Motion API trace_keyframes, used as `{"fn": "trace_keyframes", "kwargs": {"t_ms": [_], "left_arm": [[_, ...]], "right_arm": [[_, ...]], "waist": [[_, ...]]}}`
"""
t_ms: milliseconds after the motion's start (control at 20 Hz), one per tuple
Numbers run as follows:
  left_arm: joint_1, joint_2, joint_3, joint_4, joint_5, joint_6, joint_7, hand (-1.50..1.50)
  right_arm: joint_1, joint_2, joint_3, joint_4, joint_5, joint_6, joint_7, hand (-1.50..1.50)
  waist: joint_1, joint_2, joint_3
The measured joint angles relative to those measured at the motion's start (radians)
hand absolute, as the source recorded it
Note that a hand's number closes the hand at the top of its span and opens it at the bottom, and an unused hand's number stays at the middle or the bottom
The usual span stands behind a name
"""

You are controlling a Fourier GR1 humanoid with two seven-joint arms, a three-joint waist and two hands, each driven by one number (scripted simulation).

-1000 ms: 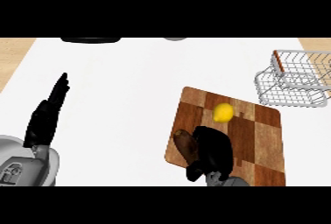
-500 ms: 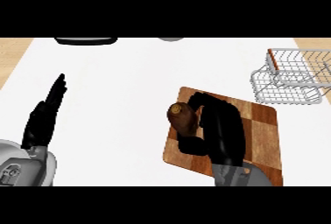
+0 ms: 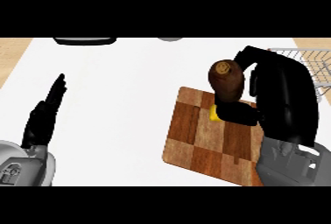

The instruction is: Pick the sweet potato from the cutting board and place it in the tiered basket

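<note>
Black fingers [image 3: 241,113] of the right hand [image 3: 281,94] curl round the lower end of the sweet potato [image 3: 226,81], which stands nearly upright in the grasp, its brown cut top showing, raised over the far edge of the cutting board [image 3: 197,135]. A small yellow item [image 3: 212,113] lies on the board, touching the curled fingers at their nine o'clock side; it is the lemon. The grey right forearm [image 3: 287,168] comes in at about five o'clock of the view. The wire tiered basket [image 3: 310,61] stands at two o'clock of the board, partly hidden behind the hand. Well apart, at nine o'clock of the board, the left hand [image 3: 44,116] rests near the view's left edge, its fingers straight and pointing up over the white tabletop [image 3: 123,87].
</note>
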Motion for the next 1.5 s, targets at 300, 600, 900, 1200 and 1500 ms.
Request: {"fn": "trace_keyframes", "kwargs": {"t_ms": [300,600,900,1200,1500], "left_arm": [[0.013,-0.005,0.019,-0.032,-0.010,-0.020,0.015,0.00],[-0.013,-0.029,0.031,-0.002,-0.032,-0.031,0.005,0.00],[-0.014,-0.043,0.030,-0.001,-0.052,-0.029,0.004,0.00],[-0.001,-0.043,0.049,-0.022,-0.054,-0.044,0.009,0.00],[0.004,-0.059,0.063,-0.008,-0.064,-0.062,-0.001,0.00]], "right_arm": [[-0.104,-0.053,-0.189,0.052,-0.144,0.095,-0.062,1.50],[-0.129,-0.148,-0.259,0.219,-0.146,0.070,-0.237,1.50],[-0.150,-0.273,-0.263,0.361,-0.032,0.054,-0.321,1.50],[-0.165,-0.370,-0.304,0.550,0.043,-0.027,-0.444,1.50],[-0.180,-0.405,-0.342,0.708,0.029,-0.073,-0.597,1.50]], "waist": [[0.004,0.001,0.000],[0.006,0.004,0.000],[0.008,0.005,0.000],[0.011,0.005,0.000],[0.009,0.004,0.000]]}}
